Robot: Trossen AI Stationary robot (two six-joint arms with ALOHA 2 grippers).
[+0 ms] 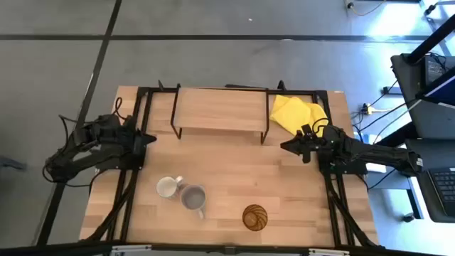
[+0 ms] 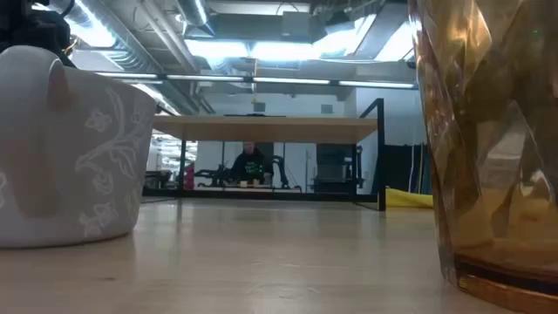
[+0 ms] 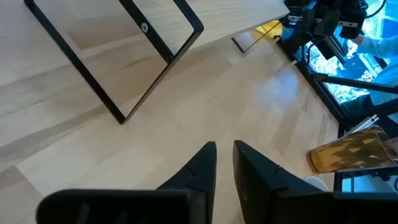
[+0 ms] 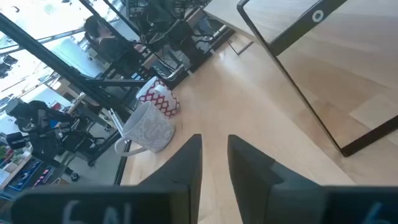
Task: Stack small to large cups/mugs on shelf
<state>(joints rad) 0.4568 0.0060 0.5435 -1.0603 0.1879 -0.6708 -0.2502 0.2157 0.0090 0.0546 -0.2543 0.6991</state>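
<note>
The shelf (image 1: pixel 220 110), a light-wood board on black legs, stands at the table's far middle and carries nothing. The white mug (image 1: pixel 168 187) and the grey mug (image 1: pixel 193 198) stand side by side on the tabletop near the front, mouths up. The amber tumbler (image 1: pixel 255 217) stands upright to their right. In the low view the grey mug (image 2: pixel 70 148) and the tumbler (image 2: pixel 488 148) are close by, with the shelf (image 2: pixel 270 128) behind them. My left gripper (image 1: pixel 149 139) waits left of the shelf and my right gripper (image 1: pixel 284 146) right of it. Each is open by a narrow gap, with nothing between the fingers.
A yellow cloth (image 1: pixel 297 114) lies at the shelf's far right, close to my right arm. Black frame rails run along both table sides. Bare tabletop lies between the shelf and the cups. A person sits in the room beyond the table (image 2: pixel 251 164).
</note>
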